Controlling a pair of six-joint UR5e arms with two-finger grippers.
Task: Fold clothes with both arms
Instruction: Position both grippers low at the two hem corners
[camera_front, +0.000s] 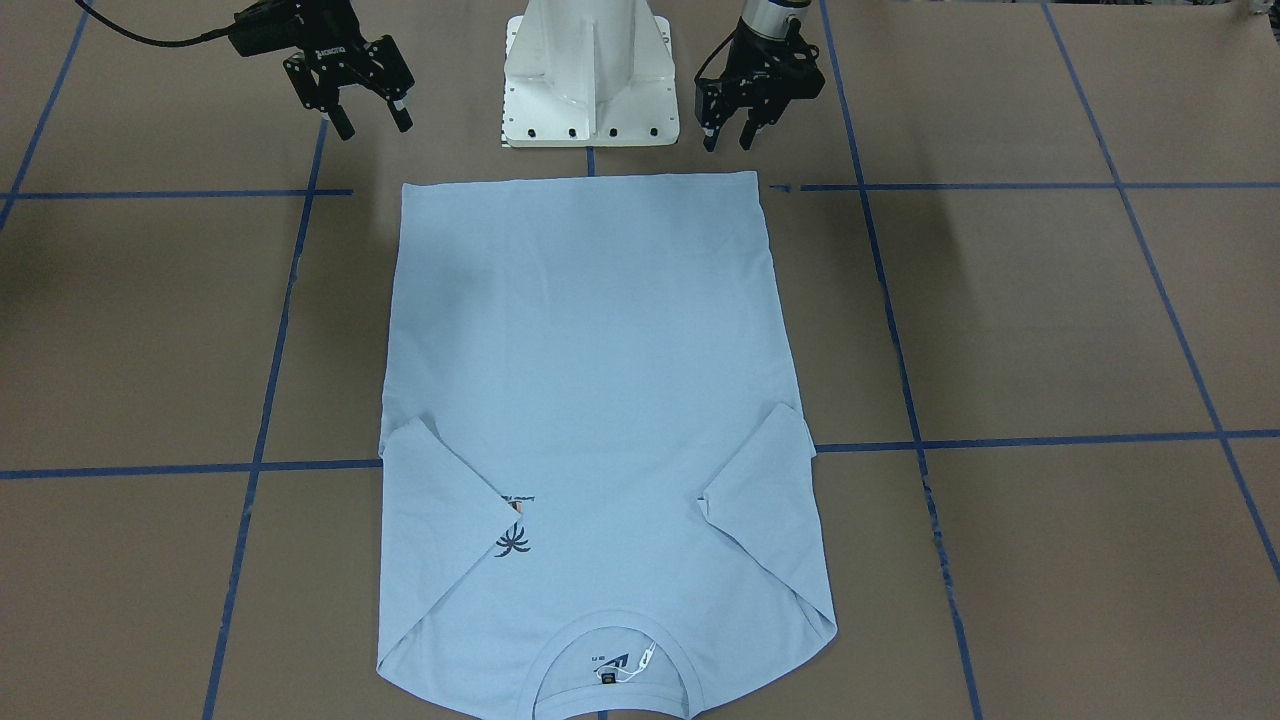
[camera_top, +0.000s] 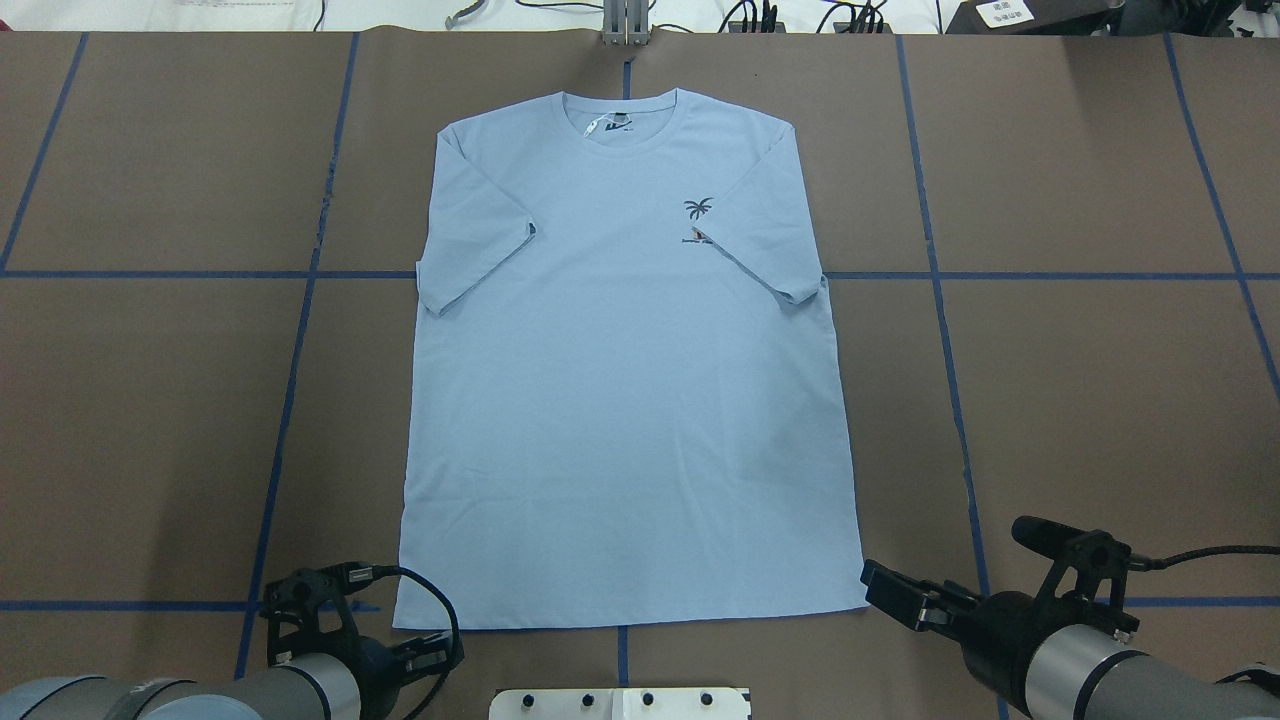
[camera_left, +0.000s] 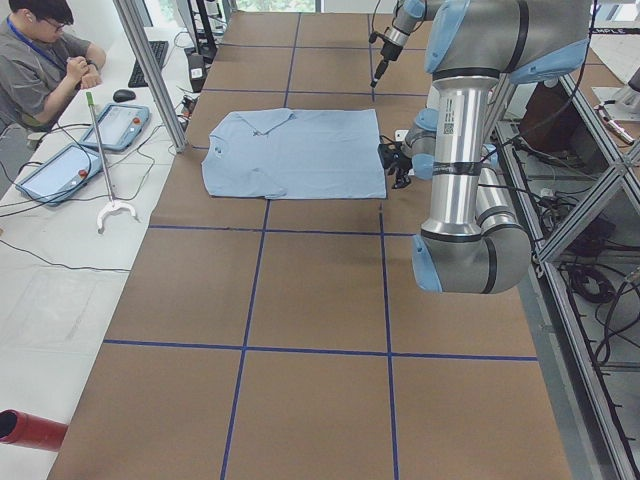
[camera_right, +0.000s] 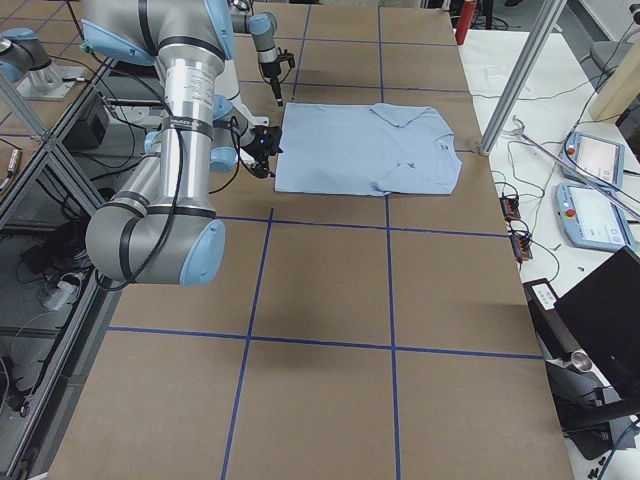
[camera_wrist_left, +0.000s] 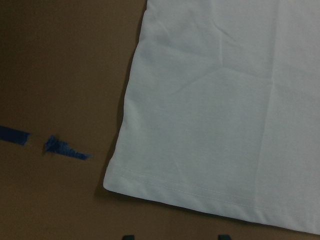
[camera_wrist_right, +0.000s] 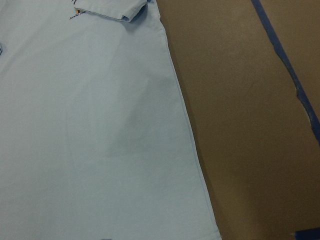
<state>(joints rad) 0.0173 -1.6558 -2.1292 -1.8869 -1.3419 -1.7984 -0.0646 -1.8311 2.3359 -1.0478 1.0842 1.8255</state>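
- The left black two-finger gripper (camera_front: 728, 138) is held with its jaws apart and nothing between them, in the air just beside the white pedestal base (camera_front: 590, 80) on the robot's left.
- The right black two-finger gripper (camera_front: 374, 126) is likewise spread and empty. It is tilted and hangs further out from the base, on the robot's right.
- The light blue short-sleeved T-shirt (camera_front: 590, 380) is laid flat and front up on the brown paper-covered table (camera_front: 1050, 320). Its hem lies just in front of the base and its collar at the end furthest from the base. It is touched by neither gripper.
- Both sleeves are turned inward over the chest, and the small palm-tree print (camera_front: 512, 542) is partly covered by the sleeve on the robot's right.
- The step in hand is judged to be the grasp of the two hem corners, which lie to either side of the base, each near a gripper.
- In the left wrist view the left hem corner (camera_wrist_left: 107, 185) is seen just ahead of the gripper, so only a short advance and descent should be needed.
- One finger should be slid under each corner so that both fabric layers are caught, and the paper is left alone.
- The jaws should be closed together and the hem lifted evenly and kept taut, so that the sleeves are not disturbed.
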